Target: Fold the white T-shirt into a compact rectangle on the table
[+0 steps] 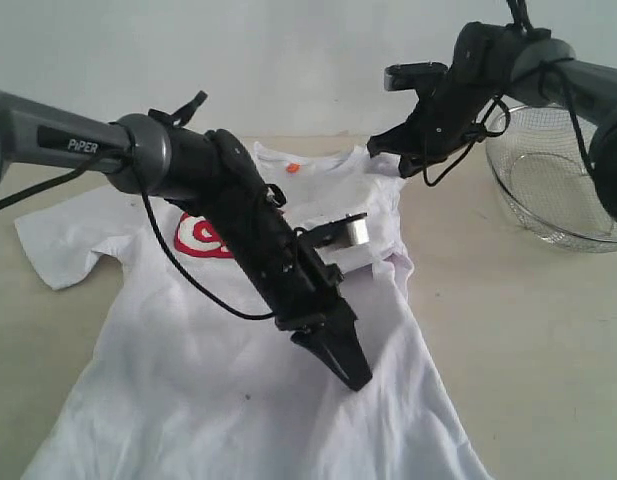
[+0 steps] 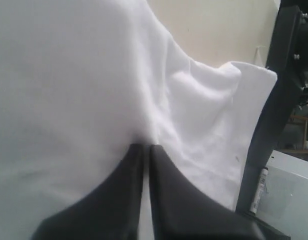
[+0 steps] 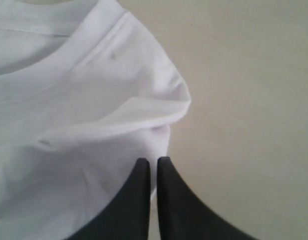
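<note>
**Off to the side: basket, wall, post**

You have a round silver wire-mesh basket (image 1: 548, 190) standing upright at the far right of the exterior view, and the picture's edge cuts its rim. Behind it you see a plain grey-white wall (image 1: 288, 50). In the left wrist view you can make out a dark upright metal post (image 2: 276, 100). Near its foot is a pale grey box (image 2: 291, 200), too blurred to identify.

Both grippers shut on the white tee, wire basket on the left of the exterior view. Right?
No: the wire basket sits on the right of the table, as the exterior view shows. Also, only the left gripper is shut on the white T-shirt; the right gripper is shut but empty.
</note>
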`<state>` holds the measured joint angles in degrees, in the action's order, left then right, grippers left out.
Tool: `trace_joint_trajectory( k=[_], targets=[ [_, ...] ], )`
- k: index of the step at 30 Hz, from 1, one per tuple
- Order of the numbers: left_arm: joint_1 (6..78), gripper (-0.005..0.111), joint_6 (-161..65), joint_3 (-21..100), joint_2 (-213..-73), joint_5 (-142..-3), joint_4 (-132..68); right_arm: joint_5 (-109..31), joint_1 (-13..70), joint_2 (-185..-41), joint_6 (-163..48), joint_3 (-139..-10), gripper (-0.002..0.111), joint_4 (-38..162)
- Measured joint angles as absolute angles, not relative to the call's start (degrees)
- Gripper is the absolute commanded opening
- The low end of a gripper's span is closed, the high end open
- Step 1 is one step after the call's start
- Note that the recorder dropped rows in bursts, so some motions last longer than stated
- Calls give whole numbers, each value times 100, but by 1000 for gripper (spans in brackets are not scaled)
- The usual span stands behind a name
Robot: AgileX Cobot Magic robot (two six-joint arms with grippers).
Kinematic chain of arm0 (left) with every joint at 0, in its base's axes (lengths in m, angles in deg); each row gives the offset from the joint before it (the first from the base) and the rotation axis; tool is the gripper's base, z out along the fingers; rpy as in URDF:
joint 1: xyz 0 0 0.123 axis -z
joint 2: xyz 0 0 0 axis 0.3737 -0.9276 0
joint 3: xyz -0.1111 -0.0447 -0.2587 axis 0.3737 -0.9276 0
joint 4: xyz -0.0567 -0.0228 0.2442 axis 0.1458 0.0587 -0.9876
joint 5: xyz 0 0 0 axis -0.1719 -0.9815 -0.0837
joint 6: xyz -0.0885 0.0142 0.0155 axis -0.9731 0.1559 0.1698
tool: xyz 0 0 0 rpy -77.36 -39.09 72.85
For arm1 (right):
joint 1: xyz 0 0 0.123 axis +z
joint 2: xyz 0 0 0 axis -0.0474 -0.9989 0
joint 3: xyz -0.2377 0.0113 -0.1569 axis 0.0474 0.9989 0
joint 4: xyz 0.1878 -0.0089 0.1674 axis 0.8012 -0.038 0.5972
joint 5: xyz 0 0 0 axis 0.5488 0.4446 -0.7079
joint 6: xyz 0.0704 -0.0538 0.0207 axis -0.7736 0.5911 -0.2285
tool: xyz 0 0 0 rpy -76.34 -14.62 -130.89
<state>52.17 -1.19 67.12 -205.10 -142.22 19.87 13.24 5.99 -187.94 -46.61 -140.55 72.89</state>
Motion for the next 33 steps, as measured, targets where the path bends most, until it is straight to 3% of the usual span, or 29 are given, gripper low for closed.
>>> trace_joint_trajectory(
  k=[14,33],
  targets=[
    [5411,5,-157,6447,-20620,-14180,2072,1379,599,-18968,-4512,-14307,0,7223],
    [5897,5,-103,6447,-20345,-13562,2179,3057,599,-18968,-4095,-15099,0,7734]
  ],
)
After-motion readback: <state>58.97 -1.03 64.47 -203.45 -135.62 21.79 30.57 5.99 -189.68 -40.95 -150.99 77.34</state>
